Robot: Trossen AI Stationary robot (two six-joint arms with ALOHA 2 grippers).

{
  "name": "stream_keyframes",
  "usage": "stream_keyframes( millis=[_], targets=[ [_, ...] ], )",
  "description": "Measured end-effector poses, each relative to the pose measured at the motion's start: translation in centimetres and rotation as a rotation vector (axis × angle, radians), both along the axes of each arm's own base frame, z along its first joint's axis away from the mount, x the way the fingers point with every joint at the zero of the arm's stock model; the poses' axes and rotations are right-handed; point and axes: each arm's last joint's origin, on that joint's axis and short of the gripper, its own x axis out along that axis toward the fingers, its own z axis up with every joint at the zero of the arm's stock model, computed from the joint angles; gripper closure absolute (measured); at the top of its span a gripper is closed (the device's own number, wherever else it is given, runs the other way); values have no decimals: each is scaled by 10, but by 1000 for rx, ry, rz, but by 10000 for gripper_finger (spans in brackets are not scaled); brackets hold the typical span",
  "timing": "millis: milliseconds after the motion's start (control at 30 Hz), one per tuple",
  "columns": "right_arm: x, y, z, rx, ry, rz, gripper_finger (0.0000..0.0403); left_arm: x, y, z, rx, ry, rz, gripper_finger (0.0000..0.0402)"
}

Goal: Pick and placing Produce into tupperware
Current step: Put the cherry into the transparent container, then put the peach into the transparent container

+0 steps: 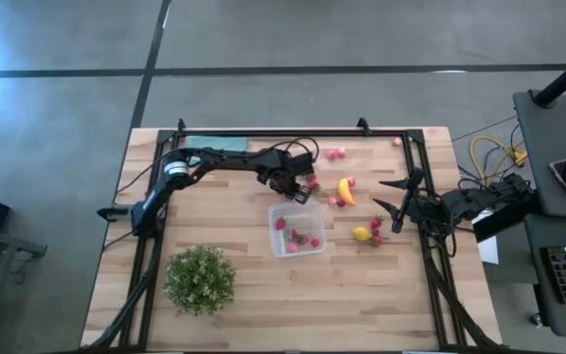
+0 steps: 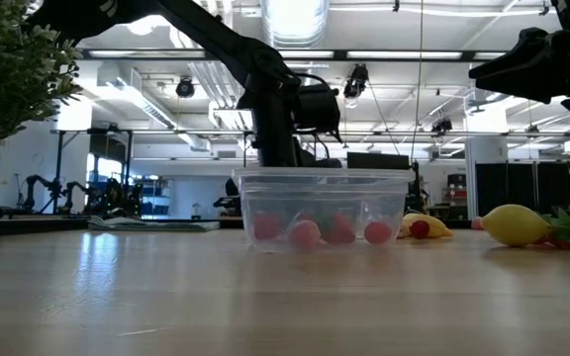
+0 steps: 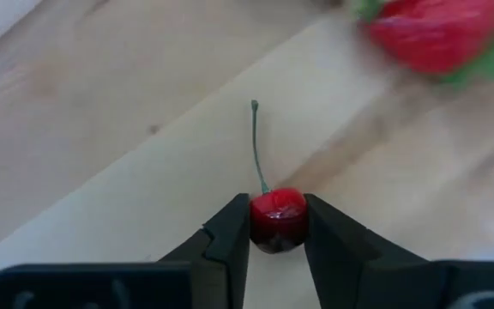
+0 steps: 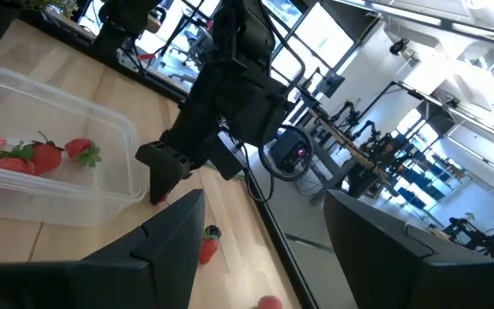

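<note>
The clear tupperware [image 1: 296, 229] stands mid-table with several red and pink strawberries [image 1: 299, 237] on its floor; the low view shows it too [image 2: 325, 210]. My left gripper [image 1: 301, 190] is just beyond its far rim, shut on a dark red cherry [image 3: 276, 208]. A banana [image 1: 346, 190], a lemon [image 1: 362, 233] and loose strawberries [image 1: 375, 228] lie on the wood to the right of the tupperware. My right gripper [image 1: 389, 204] hangs open above the table near the lemon, touching nothing. My left gripper pinches the cherry's round body [image 3: 277, 230] between its two fingers [image 3: 234, 227], one on each side. The thin green stem [image 3: 256, 146] sticks out beyond the fingertips. Whether the cherry is clear of the wood, I cannot tell.
A bushy green plant [image 1: 199, 278] stands at the near left. A teal cloth [image 1: 219, 144] lies at the far edge. Pink pieces [image 1: 335, 153] sit near the far edge, and another strawberry [image 3: 436, 34] lies close to the cherry. A black frame [image 1: 263, 131] borders the table.
</note>
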Motion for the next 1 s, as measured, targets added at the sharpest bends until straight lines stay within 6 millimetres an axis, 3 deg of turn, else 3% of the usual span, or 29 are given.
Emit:
stream_keyframes(
  millis=[67,267,400,467,633,767,1000],
  targets=[
    [0,0,0,0,0,0,170,1,-1,12,14,-28,-29,323],
    [0,0,0,0,0,0,170,1,-11,74,120,-197,-149,324],
    [0,0,0,0,0,0,170,-4,-43,114,189,-302,-338,324],
    [0,0,0,0,0,0,170,-8,-64,124,193,-323,-419,324],
    [0,0,0,0,0,0,170,-9,-115,121,159,-291,-556,320],
    [0,0,0,0,0,0,170,-3,-144,106,191,-247,-597,284],
    [0,0,0,0,0,0,170,5,-149,86,199,-192,-462,195]
  ],
)
